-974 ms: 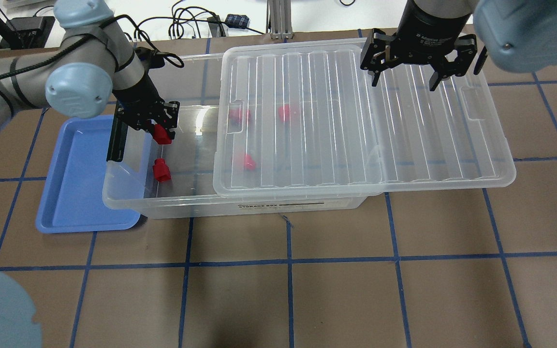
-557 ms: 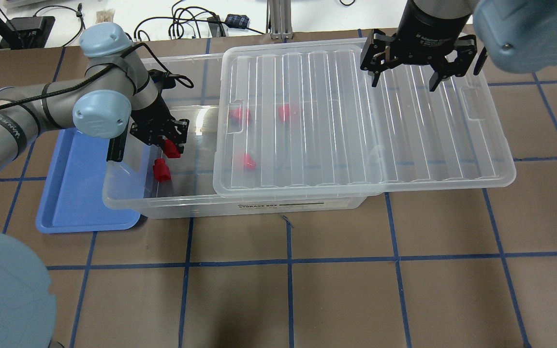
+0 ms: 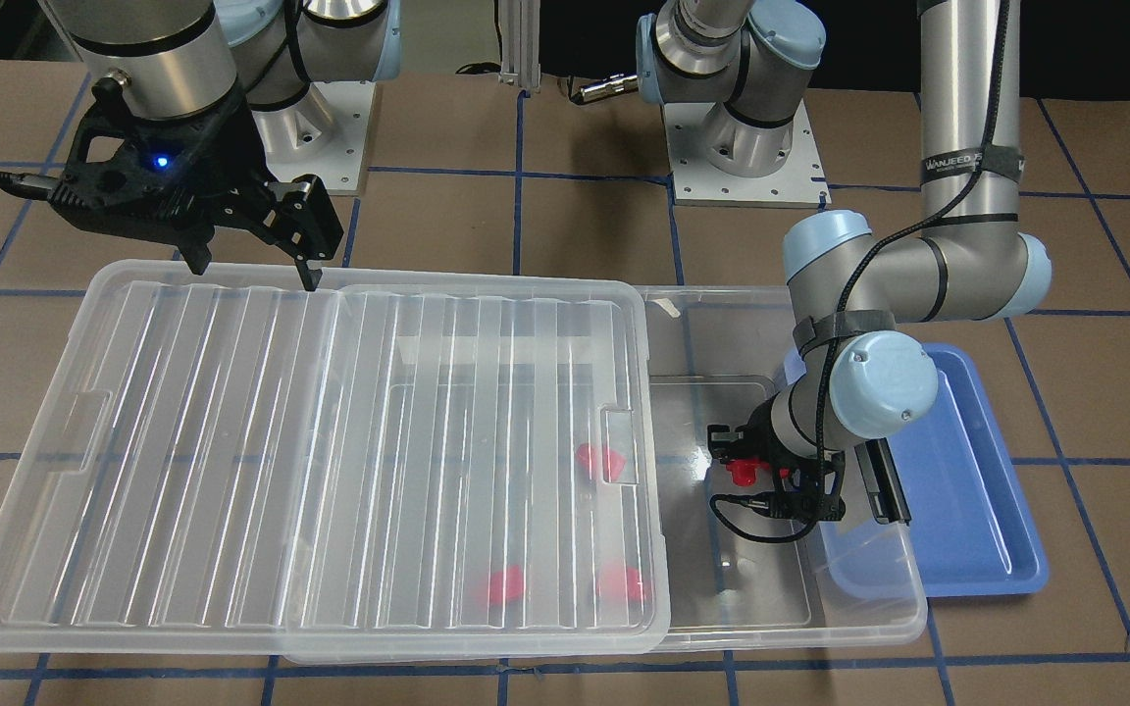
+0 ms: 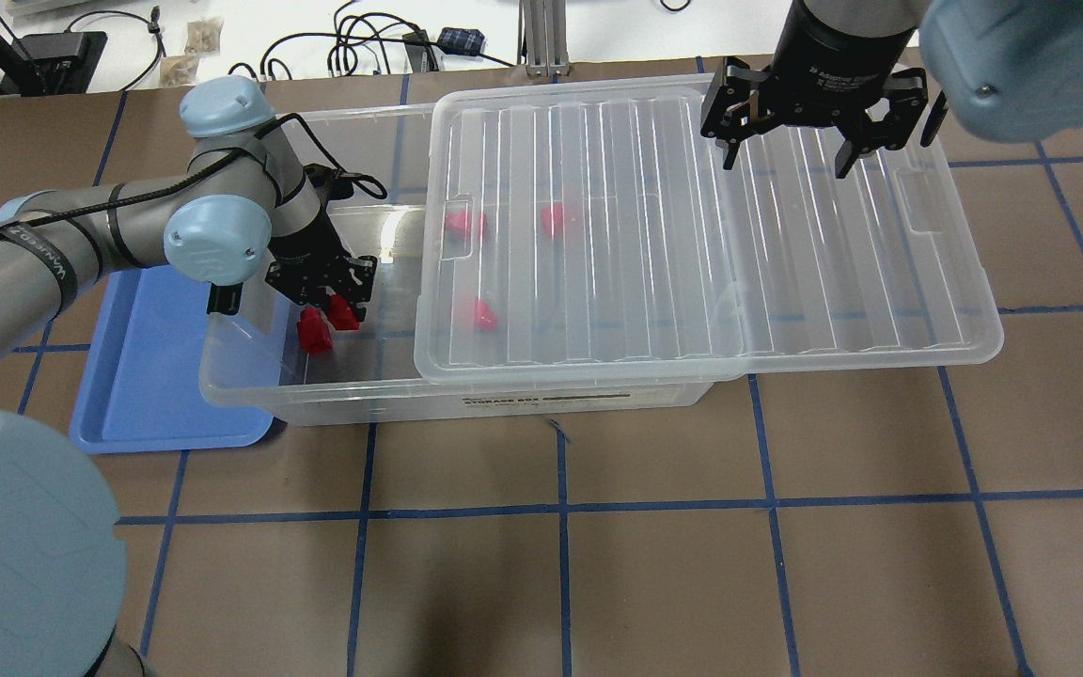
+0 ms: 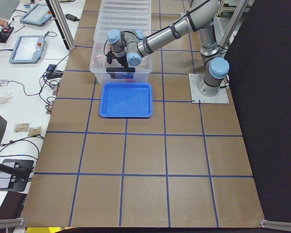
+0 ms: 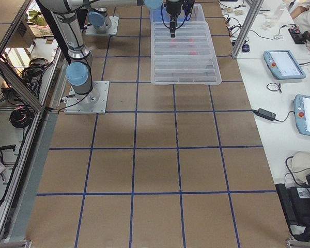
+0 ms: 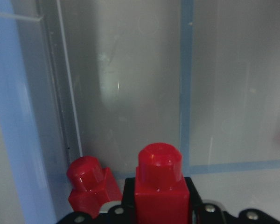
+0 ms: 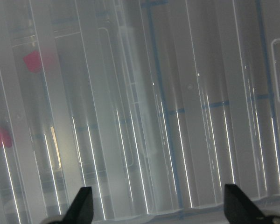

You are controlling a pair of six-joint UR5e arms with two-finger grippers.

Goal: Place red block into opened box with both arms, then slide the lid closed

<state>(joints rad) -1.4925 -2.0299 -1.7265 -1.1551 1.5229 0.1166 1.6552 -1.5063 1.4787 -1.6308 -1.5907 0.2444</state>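
Observation:
My left gripper is shut on a red block and holds it low inside the uncovered end of the clear box. In the left wrist view the held red block stands stub forward. Another red block lies on the box floor just beside it, by the end wall. The ribbed lid lies slid partly off the box towards my right. Three more red blocks show blurred under it. My right gripper hangs open over the lid's far edge, with nothing between its fingers.
A blue tray lies against the box's short end on my left, next to the black bar clip. The left arm's wrist hangs over that end of the box. Cables and devices lie beyond the table's far edge.
My left gripper has carried the red block forward and down into the box, close beside the block lying on the floor. The right gripper and lid have not moved.

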